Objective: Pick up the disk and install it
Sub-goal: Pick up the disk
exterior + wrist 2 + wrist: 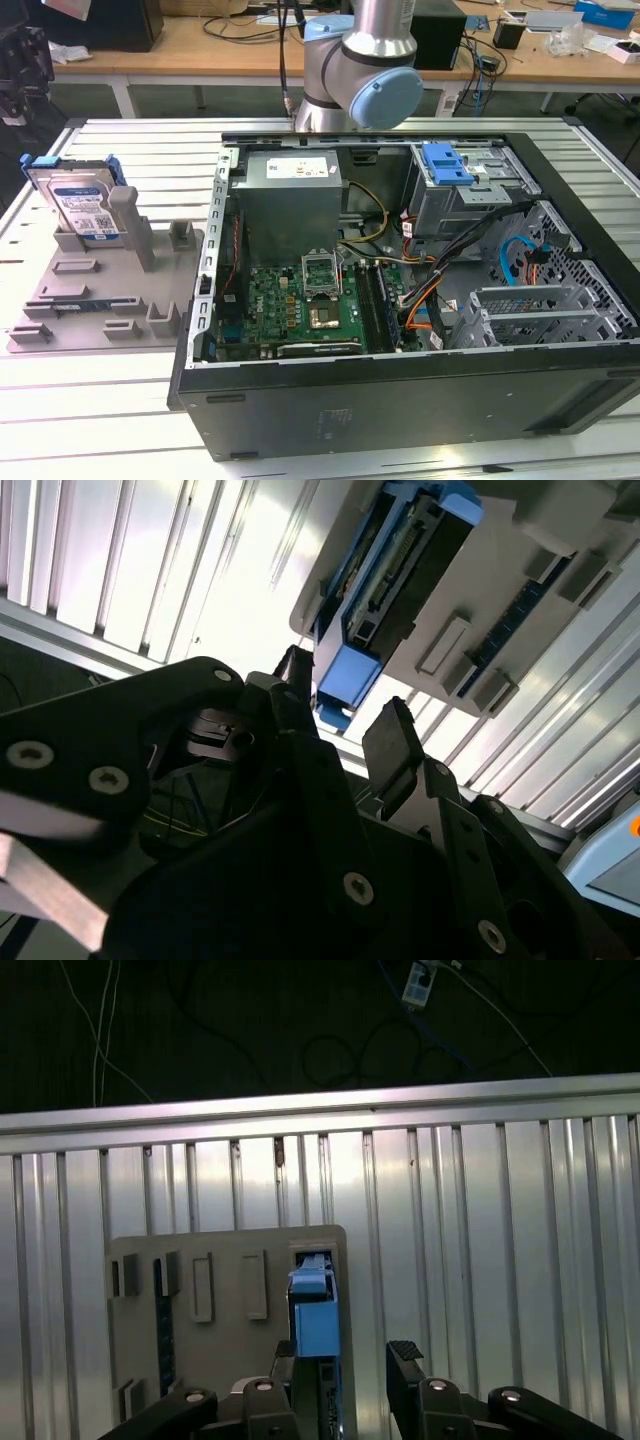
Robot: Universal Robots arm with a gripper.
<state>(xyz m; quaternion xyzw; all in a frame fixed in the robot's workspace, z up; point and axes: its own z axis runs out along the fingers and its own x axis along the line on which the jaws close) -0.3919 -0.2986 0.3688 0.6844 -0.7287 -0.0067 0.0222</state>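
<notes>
The disk (85, 205), silver-grey with a white-and-blue label and a blue bracket, stands on edge in a slot of the grey holder tray (100, 290) at the exterior view's left. In both wrist views my gripper (345, 1355) hangs above it, open with nothing between its black fingers (405, 1352). The disk's blue edge (313, 1305) lies in line with the gap, nearer one finger. In the second wrist view the disk (400, 570) and tray (500, 600) sit well beyond the gripper (345, 705).
An open computer case (400, 420) fills the middle and right of the slatted metal table (120, 420). Inside are a grey power-supply box (290, 190), a motherboard (300, 300), cables and a blue caddy (445, 165) on the drive cage. The arm's base (360, 70) stands behind the case.
</notes>
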